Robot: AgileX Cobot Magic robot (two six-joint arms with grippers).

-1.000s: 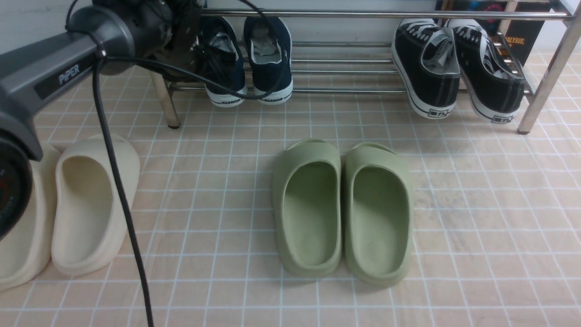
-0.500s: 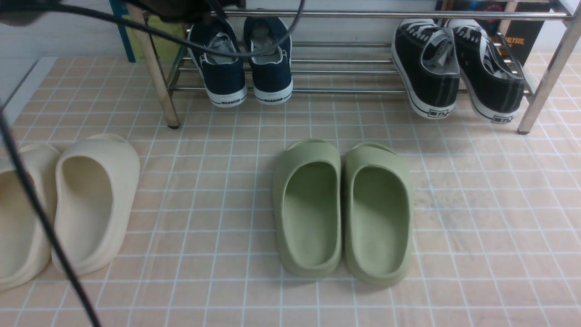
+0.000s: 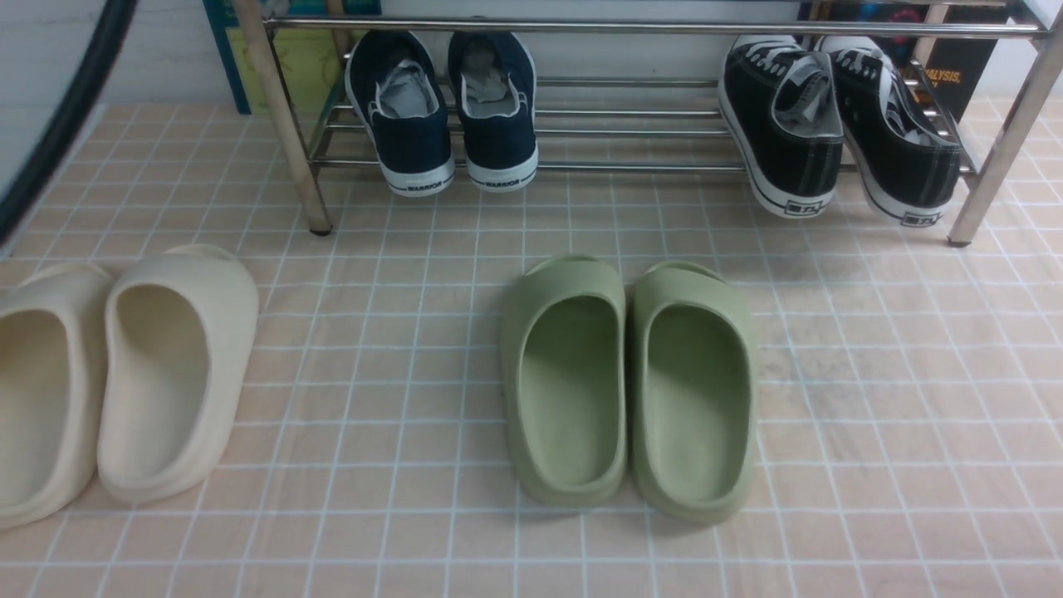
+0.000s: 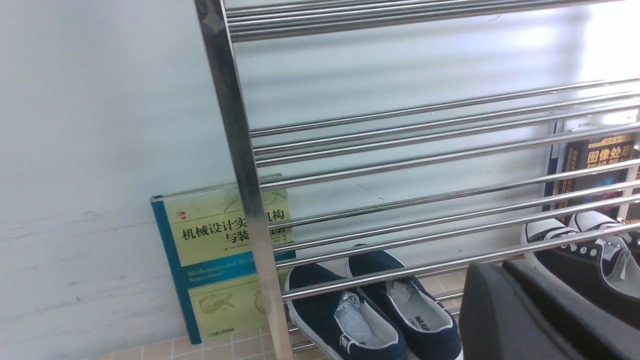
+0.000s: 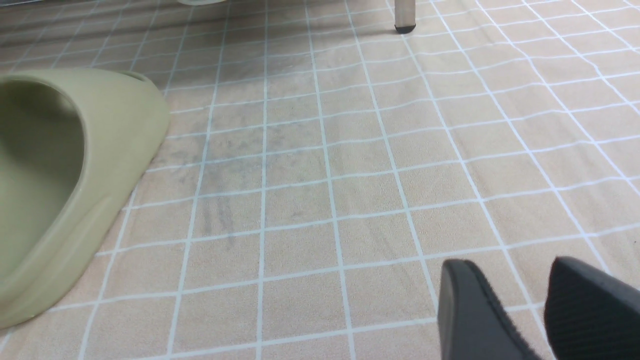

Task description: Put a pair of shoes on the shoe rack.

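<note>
The two navy-blue canvas slip-ons with white soles (image 3: 444,108) rest side by side on the far-left end of the chrome tube shoe rack (image 3: 631,124); placement appears complete. The left pincer (image 4: 540,315) is closed, empty. The right pincer (image 5: 520,310), seen only by its wrist camera, stands slightly parted over the tiled floor (image 5: 320,200).

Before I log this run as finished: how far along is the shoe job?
Done: the navy slip-ons sit side by side on the shoe rack, heels over the front bar. In hand: nothing; the left gripper is shut and empty, and the right gripper hangs open over bare floor. Left: apparently nothing.
</note>
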